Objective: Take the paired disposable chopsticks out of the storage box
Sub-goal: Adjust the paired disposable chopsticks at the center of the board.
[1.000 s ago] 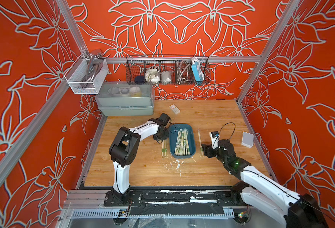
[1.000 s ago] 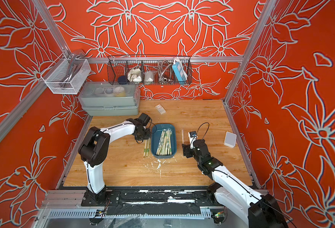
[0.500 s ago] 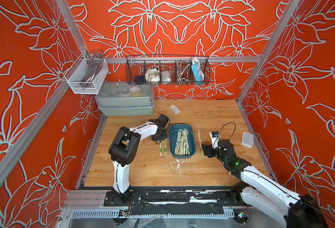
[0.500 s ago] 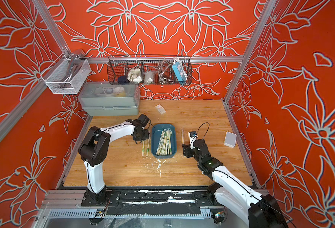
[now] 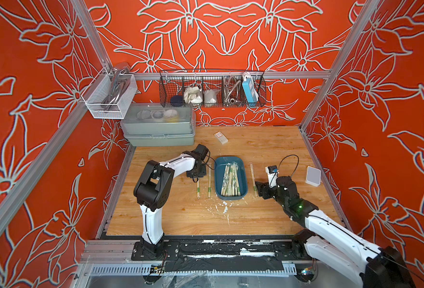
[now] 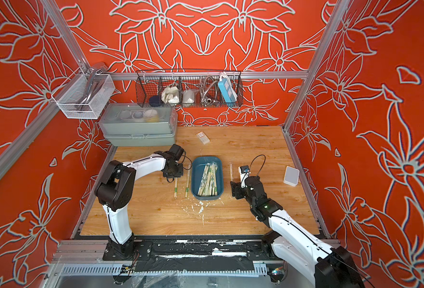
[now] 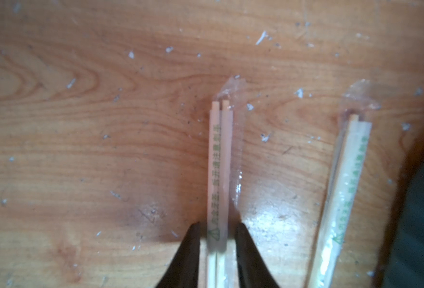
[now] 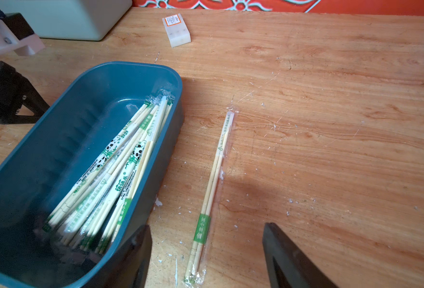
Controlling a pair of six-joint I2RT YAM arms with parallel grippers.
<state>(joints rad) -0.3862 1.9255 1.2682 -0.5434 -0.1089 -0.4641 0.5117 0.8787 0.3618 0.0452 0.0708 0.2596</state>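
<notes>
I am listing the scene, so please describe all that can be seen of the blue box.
The blue box is a shallow, dark teal plastic tray with rounded corners, a ribbed inner wall and no lid. It stands flat near the middle of the wooden table. A loose heap of wrapped chopsticks lies inside, toward one long side.

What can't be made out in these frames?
- Pair count in the storage box: the chopsticks overlap; near ends blurred in right wrist view, too small in both top views.
- Grey lidded case contents: frosted lid, top views.
- Left claw: hidden under its own wrist in top views.
</notes>
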